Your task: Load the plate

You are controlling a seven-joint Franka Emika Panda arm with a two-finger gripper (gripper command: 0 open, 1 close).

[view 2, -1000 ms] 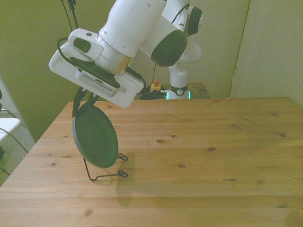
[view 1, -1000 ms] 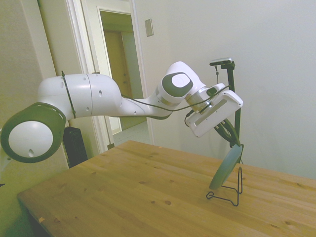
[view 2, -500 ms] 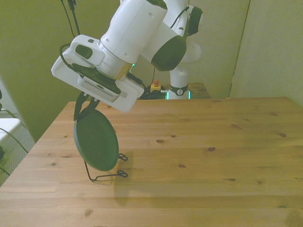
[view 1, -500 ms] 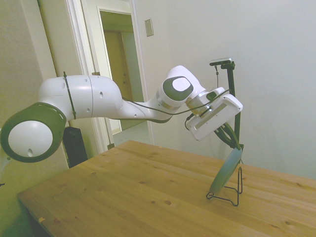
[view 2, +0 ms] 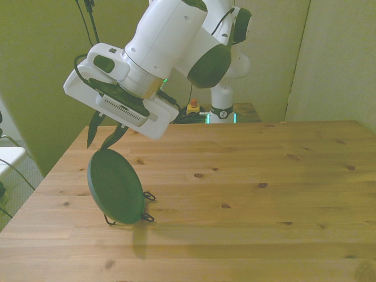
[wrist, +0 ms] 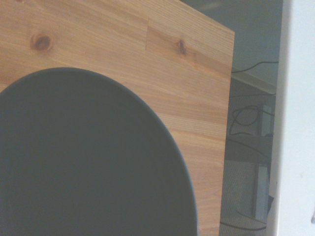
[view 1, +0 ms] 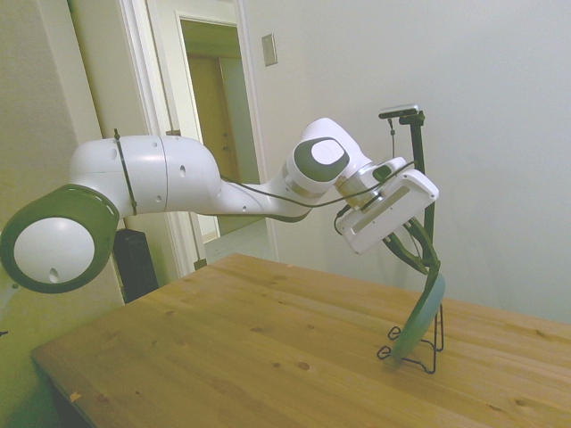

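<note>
My gripper [view 2: 104, 136] is hanging directly above the plate [view 2: 116, 186], and my fingers [view 2: 94, 127] are standing spread apart, gripping nothing. In the front view one fingertip is still showing at the plate's top rim, the other clear of it, so I judge the plate to be released.

The plate is sitting on edge in the wire stand [view 1: 426, 343], leaning back against the stand's upright, its lower rim down at the stand's base on the table [view 2: 247, 194]. In the side view the plate [view 1: 423, 313] is presenting nearly edge-on, tilted, with its top rim just under my fingers.

Relation governing the next move: the plate is lying straight below my jaws along their own line. I judge a straight withdrawal upward, away from the stand, to be the safe path; any sideways drift is risking a finger catching the rim and tipping the plate off the stand.
</note>
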